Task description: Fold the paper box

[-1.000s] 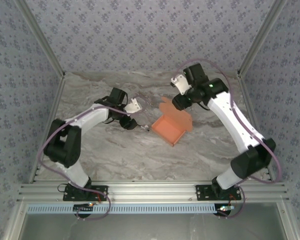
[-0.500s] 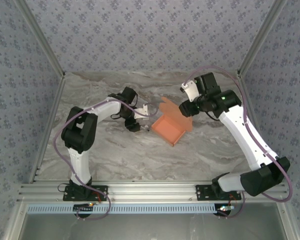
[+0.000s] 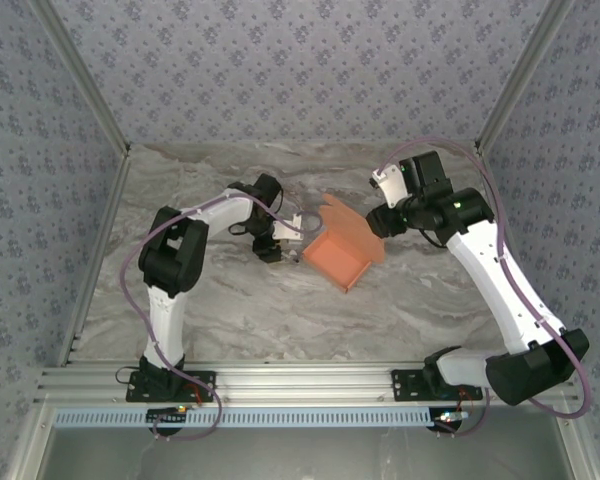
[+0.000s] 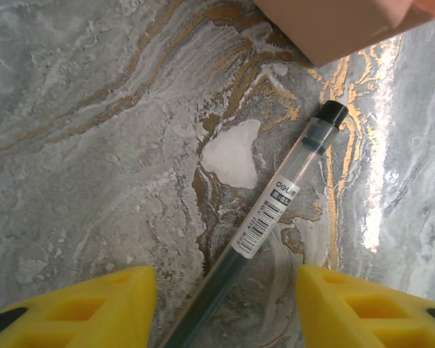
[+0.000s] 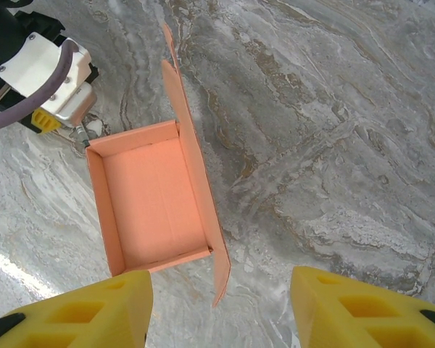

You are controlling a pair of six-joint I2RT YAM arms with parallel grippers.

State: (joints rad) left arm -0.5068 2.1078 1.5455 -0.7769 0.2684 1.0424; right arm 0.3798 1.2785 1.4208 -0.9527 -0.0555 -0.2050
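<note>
My left gripper (image 4: 225, 304), newly advanced to the nine-o'clock corner of the paper box (image 3: 338, 255) mid-table (image 3: 240, 310), narrows its parted fingers (image 4: 80, 304) astride a pen (image 4: 283, 196); my right gripper (image 5: 221, 304) hovers above, spread and empty, so folding seems paused.

Paper box (image 3: 337, 258) on table (image 3: 230, 310) mid-way between arms, open side up. Pen (image 4: 275, 210) flat on table just left of box, apart from it. Left gripper (image 4: 221, 304) straddling pen, jaws apart. Right gripper (image 5: 217, 312) above box's right side, jaws apart.
</note>
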